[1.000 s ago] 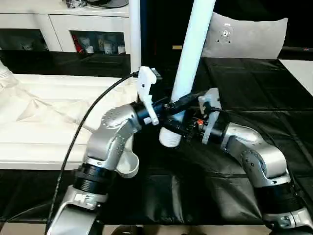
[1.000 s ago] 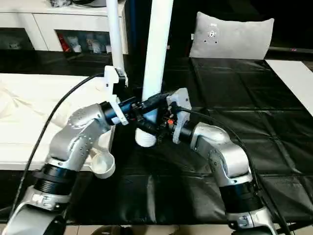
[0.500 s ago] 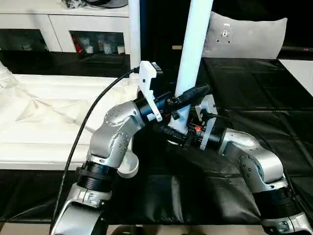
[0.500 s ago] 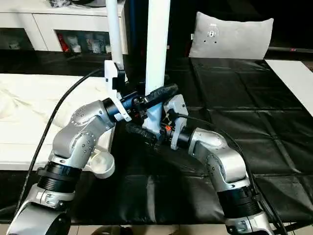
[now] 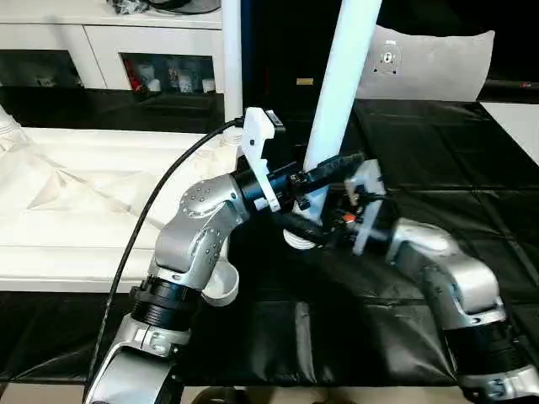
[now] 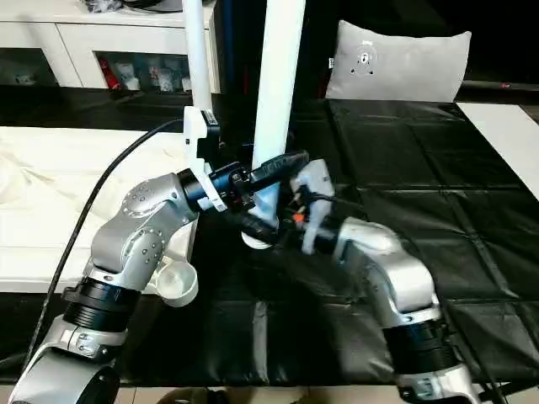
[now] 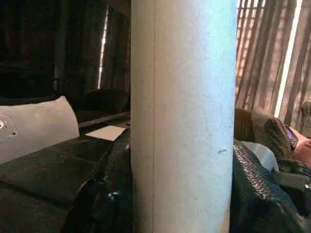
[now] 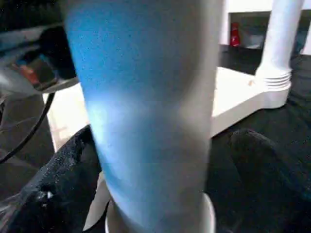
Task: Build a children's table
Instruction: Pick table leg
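1. Black sheeting [image 5: 438, 168] covers the work surface under both arms; behind the grippers stand white cabinets [image 5: 101, 50] and a grey cushion [image 5: 429, 63]. The left wrist view adds striped curtains [image 7: 272, 58] past the leg.
2. White tabletop [image 5: 76, 202] lies left of the left gripper, an upright leg [image 5: 232, 59] in its far corner socket; the right wrist view shows that ribbed joint [image 8: 274, 80].
3. Second white leg [image 5: 341, 93] leans between both grippers, its foot in the air above the sheeting.
4. Left gripper [image 5: 316, 181] is clamped half-wide around this leg.
5. Right gripper [image 5: 307, 229] stands wide, fingers [image 8: 262, 160] either side near the foot, apart from it.
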Available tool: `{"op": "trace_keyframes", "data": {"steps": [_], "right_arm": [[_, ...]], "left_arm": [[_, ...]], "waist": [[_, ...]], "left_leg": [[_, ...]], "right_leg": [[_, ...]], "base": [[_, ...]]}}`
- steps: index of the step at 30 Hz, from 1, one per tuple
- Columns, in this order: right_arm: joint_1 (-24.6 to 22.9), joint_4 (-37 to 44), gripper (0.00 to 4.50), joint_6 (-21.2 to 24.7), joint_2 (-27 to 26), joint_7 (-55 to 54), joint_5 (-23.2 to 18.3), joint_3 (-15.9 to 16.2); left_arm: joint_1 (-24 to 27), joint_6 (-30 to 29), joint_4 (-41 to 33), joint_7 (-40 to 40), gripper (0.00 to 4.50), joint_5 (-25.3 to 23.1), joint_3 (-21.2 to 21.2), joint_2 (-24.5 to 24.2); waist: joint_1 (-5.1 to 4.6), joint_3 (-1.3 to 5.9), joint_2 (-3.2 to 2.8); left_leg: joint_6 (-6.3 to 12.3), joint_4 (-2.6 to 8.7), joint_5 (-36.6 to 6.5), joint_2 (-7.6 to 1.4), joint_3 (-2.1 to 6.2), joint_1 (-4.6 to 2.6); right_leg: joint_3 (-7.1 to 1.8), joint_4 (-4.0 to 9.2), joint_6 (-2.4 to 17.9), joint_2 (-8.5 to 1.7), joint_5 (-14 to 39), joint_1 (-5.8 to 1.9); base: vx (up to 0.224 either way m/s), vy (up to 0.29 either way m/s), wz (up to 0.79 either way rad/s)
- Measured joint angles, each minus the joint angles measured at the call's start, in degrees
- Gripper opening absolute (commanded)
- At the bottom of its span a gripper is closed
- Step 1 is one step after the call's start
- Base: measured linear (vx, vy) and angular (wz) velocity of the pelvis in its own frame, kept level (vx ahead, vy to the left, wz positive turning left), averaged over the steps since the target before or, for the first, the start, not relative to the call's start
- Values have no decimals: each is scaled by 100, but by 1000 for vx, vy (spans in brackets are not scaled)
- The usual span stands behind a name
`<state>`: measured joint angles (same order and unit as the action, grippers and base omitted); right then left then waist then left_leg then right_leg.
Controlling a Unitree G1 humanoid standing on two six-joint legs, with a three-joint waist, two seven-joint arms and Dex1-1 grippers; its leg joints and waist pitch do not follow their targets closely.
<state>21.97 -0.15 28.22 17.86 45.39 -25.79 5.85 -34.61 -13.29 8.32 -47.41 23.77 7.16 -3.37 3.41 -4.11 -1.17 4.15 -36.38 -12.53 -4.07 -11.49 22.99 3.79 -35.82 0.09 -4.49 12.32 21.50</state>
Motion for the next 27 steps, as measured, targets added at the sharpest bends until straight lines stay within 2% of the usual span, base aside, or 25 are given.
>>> {"op": "trace_keyframes", "data": {"steps": [3, 4, 6, 10, 13, 16, 19, 20, 22, 27], "right_arm": [[0, 0, 432, -31, -10, 0, -2, -16], [0, 0, 402, -51, -18, -1, -5, -35], [0, 0, 395, -98, -29, -4, -12, -47], [0, 0, 349, -105, -96, -60, -15, -48], [0, 0, 338, -105, -134, -114, -7, -48], [0, 0, 300, -105, -149, -113, -9, -43], [0, 0, 288, -106, -177, -112, -11, -31], [0, -1, 265, -106, -181, -123, -7, -32], [0, -11, 257, -106, -187, -136, -2, -31], [0, -42, 211, -114, -222, -214, 67, -38]], "left_arm": [[0, 0, 0, -10, 188, 0, 9, 3], [1, 0, 0, -16, 188, 0, 14, 4], [1, 0, 0, -21, 188, 0, 20, 5], [1, 0, 0, -11, 188, 4, 31, 23], [1, 0, 0, 13, 188, 3, 26, 22], [1, 0, 0, 20, 188, 1, 17, 22], [0, -4, 2, 59, 188, -1, -3, 23], [0, -9, 21, 110, 188, 0, -14, 44], [-5, -48, 67, 222, 244, 4, -49, 92], [-92, -155, 72, 365, 291, 117, -185, 180]], "waist": [[1, 0, -1], [3, 1, -2], [1, 1, -2], [-1, 1, -4], [-3, 2, -6], [-2, 2, -6], [-2, 2, -6], [0, 2, -6], [-1, 2, -5], [0, 2, -5]], "left_leg": [[0, 0, 0, 0, 0, 0], [0, 0, 0, 0, 0, 0], [0, 0, 0, 0, 0, 0], [0, 0, 0, 0, 0, 0], [0, 0, 0, 0, 0, 0], [0, 0, 0, 0, 0, 0], [0, 0, 0, 0, 0, 0], [0, 0, 0, 0, 0, 0], [0, 0, 0, 0, 0, 0], [0, 0, 0, 0, 0, 0]], "right_leg": [[0, 0, 0, 0, 0, 0], [0, 0, 0, 0, 0, 0], [0, 0, 0, 0, 0, 0], [0, -1, 0, 0, 0, 1], [0, -1, 0, 0, 0, 1], [0, -1, 0, 0, 0, 1], [0, 0, 0, 0, 0, 1], [0, 0, 0, 0, 0, 0], [0, 0, 0, 0, 0, 0], [0, -1, 0, 0, 0, 2]], "base": [[0, 0, 0], [0, 0, 0], [0, 0, 0], [0, 0, 0], [0, 0, 0], [0, 0, 0], [0, 0, 0], [0, 0, 0], [0, 0, 0], [0, 0, 0]]}}
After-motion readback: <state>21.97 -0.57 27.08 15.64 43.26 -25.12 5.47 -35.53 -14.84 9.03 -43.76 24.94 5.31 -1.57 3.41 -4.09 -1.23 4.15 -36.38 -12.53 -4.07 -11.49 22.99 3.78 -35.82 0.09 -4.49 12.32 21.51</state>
